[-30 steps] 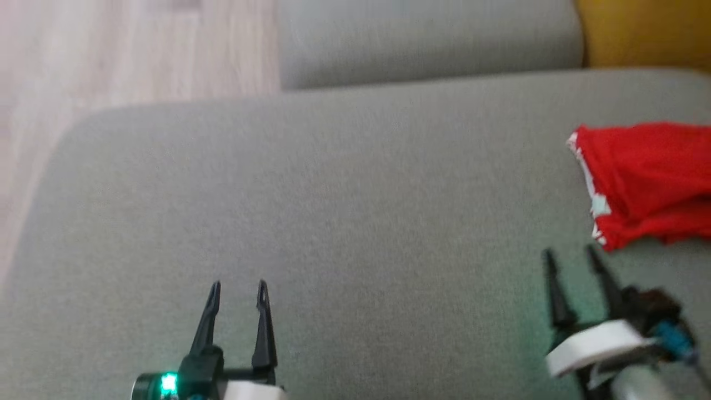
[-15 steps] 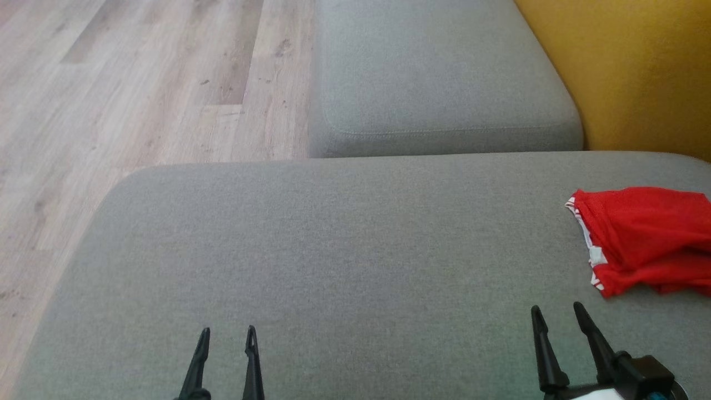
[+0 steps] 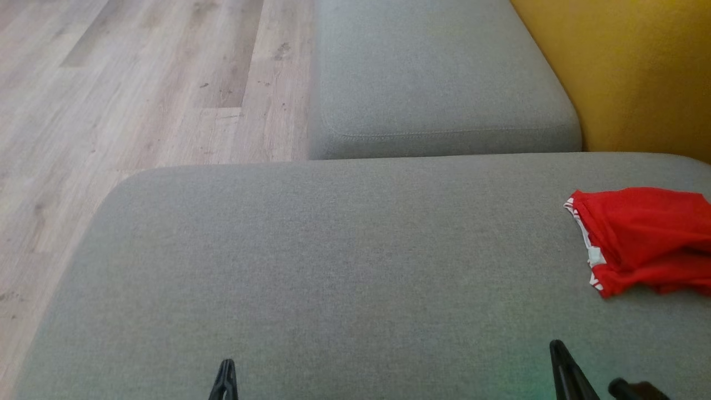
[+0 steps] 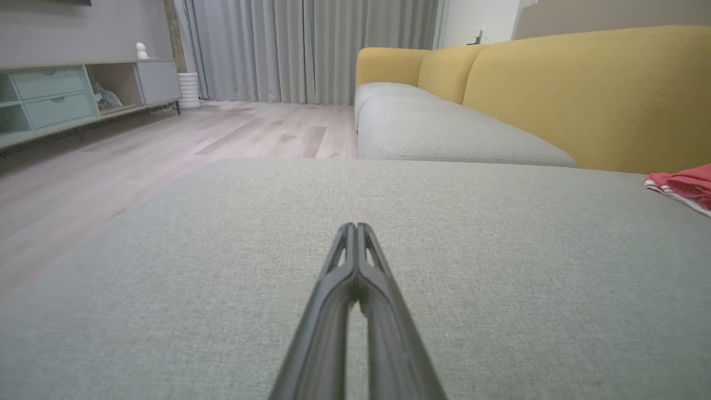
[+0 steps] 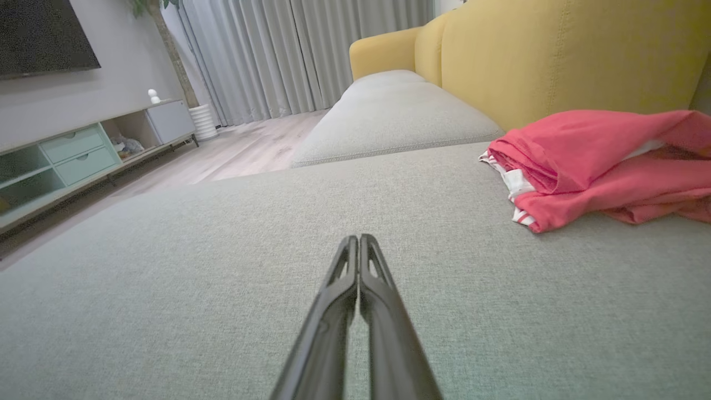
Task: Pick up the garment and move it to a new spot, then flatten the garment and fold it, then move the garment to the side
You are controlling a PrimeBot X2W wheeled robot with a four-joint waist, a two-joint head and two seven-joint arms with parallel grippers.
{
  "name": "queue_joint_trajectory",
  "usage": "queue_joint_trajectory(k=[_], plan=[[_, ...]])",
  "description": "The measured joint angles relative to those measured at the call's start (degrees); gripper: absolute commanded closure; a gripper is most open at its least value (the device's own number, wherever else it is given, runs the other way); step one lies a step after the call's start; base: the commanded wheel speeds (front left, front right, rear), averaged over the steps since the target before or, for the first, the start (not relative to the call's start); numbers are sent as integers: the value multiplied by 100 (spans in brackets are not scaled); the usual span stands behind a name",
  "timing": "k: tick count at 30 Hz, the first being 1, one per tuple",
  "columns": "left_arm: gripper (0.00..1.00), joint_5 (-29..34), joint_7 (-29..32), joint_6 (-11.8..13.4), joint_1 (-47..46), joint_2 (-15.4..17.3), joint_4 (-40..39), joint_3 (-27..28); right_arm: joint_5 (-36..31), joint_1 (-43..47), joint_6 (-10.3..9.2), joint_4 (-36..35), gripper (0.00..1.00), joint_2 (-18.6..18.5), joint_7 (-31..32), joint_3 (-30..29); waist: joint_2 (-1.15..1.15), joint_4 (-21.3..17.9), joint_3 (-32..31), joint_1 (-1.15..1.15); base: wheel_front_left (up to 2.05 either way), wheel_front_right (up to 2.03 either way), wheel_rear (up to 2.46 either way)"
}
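Both the left end effector (image 4: pixel 355 226) and the right end effector (image 5: pixel 358 239) are pinched closed and empty, and the red garment (image 5: pixel 600 166) lies loosely folded ahead-right of the right one, so the move-aside step looks finished; any regrasp calls for opening first.

Counted one garment (image 5: pixel 600 166), red. Seat cushions numbered two: near cushion (image 3: pixel 333 266), far cushion (image 3: pixel 439 72). Grippers numbered two: left gripper (image 4: pixel 355 226), right gripper (image 5: pixel 359 238). One cabinet (image 4: pixel 55 100) was present.
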Motion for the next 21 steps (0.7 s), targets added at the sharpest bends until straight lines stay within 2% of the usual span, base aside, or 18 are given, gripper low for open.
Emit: queue_joint_trajectory(k=[21], plan=[[100,-1417,253,-281,-202,18,77,179,1371,-264,-1,-10,100,-1,328,-143,0,-34,186,0,0,0,0]])
